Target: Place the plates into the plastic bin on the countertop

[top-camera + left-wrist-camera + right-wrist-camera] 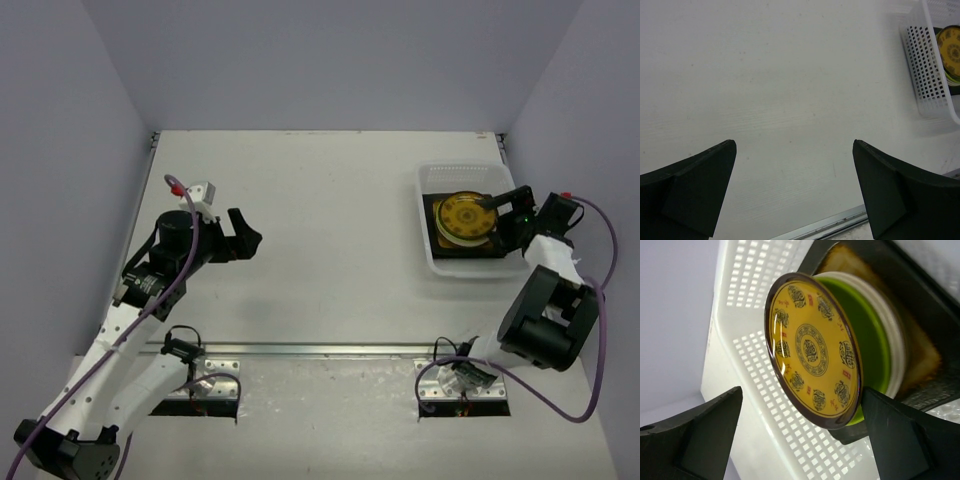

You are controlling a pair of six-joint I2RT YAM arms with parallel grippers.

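**Operator:** What are my left fingers doing?

**Spotter:** Your left fingers point(695, 185) are spread wide and hold nothing. They hang over the bare surface point(790, 75), with the plastic bin point(927, 65) well off to the right.

**Operator:** And the right?

**Spotter:** Your right fingers point(695, 435) are also spread wide, straddling the stack inside the bin. The amber-patterned plate point(812, 350) sits on top, over a lime green plate point(867, 335), a cream plate point(896, 335) and a square dark-rimmed plate point(922, 357). Whether either finger touches a plate, you cannot tell.

**Operator:** Any writing?

**Spotter:** There are ornate medallions and small red marks on the top plate, none readable. The lower plates are mostly covered.
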